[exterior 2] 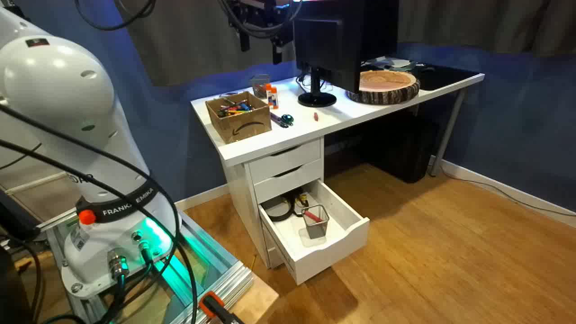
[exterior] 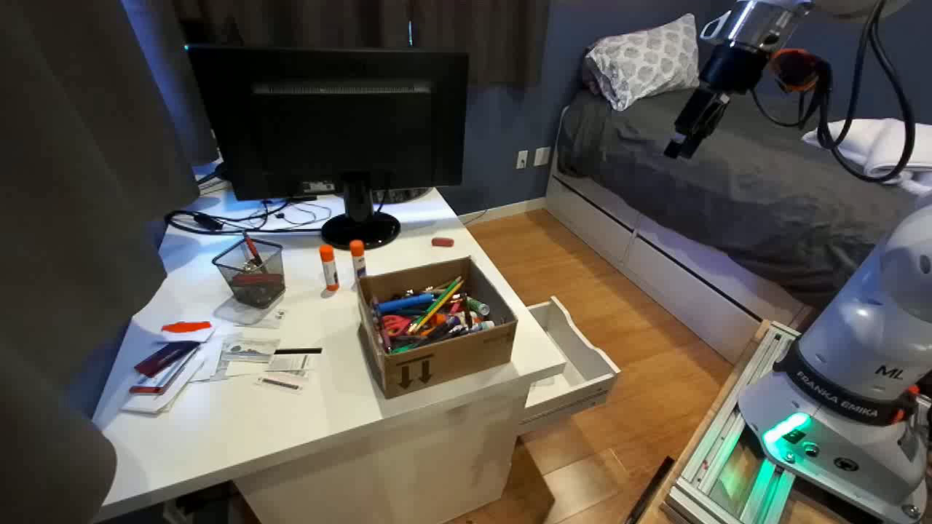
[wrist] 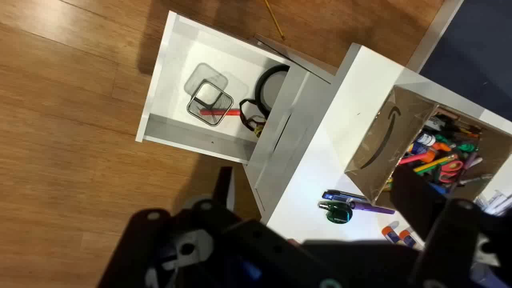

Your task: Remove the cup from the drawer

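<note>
The white drawer (exterior 2: 330, 258) is pulled out from the desk's drawer unit. It also shows in the wrist view (wrist: 157, 78) and partly in an exterior view (exterior: 568, 402). The small grey mesh cup (exterior 2: 316, 230) with a lighter square rim stands upright in the drawer near its front, with a red marker in it. The cup shows in the wrist view (wrist: 216, 103) at upper left; the desk hides it in an exterior view. My gripper (wrist: 316, 176) is open and empty, high above the desk and away from the cup. It shows in both exterior views (exterior: 681, 149) (exterior 2: 261, 48).
A black round object (wrist: 262, 86) and a dark strap (wrist: 250, 116) lie at the drawer's back. On the desk are a cardboard box (exterior 2: 245, 128) of pens, a dark mesh pen holder (exterior: 251, 280), two glue sticks (exterior: 329, 269), a monitor (exterior: 328, 124) and loose pens (wrist: 344, 196).
</note>
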`<state>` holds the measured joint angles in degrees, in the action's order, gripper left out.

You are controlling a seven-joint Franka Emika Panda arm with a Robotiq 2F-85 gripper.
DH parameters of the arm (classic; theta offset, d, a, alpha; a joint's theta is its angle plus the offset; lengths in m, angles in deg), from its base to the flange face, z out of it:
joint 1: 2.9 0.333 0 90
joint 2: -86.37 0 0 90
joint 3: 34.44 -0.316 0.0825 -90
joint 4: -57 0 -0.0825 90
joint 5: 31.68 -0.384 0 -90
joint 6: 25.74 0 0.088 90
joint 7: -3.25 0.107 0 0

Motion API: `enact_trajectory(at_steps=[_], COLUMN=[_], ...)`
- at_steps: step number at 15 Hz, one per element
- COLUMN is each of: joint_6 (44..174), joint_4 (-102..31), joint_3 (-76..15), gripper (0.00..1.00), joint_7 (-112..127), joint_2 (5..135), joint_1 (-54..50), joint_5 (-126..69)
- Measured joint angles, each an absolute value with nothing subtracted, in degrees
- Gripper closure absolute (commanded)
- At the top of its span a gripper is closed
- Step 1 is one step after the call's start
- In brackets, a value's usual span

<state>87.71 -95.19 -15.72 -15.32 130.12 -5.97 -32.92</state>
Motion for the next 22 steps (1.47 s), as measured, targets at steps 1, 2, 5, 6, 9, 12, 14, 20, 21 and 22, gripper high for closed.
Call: enact_trajectory(at_steps=[1,2,5,6,9,12,14,20,21,22], joint_6=[87.71,87.71,87.71,87.71,87.72,91.38,97.75,118.43,121.34,124.55], joint_4=[-95.19,-95.19,-95.19,-95.19,-95.22,-96.98,-99.27,-101.58,-101.42,-101.23], joint_3=[-15.72,-15.73,-15.72,-15.72,-15.80,-15.90,-15.96,-15.69,-15.66,-15.67], gripper=[0.00,0.00,0.00,0.00,0.00,0.00,0.00,0.00,0.00,0.00], joint_7=[-15.32,-15.32,-15.32,-15.32,-15.32,-15.26,-14.71,-12.87,-12.91,-13.09], joint_2=[130.12,130.12,130.12,130.12,129.88,126.63,122.30,103.39,100.03,96.56], joint_1=[-5.97,-5.97,-5.97,-5.97,-5.99,-5.90,-5.87,-5.86,-5.78,-5.62], joint_5=[-32.92,-32.92,-32.92,-32.92,-32.92,-33.27,-33.87,-41.38,-43.60,-46.24])
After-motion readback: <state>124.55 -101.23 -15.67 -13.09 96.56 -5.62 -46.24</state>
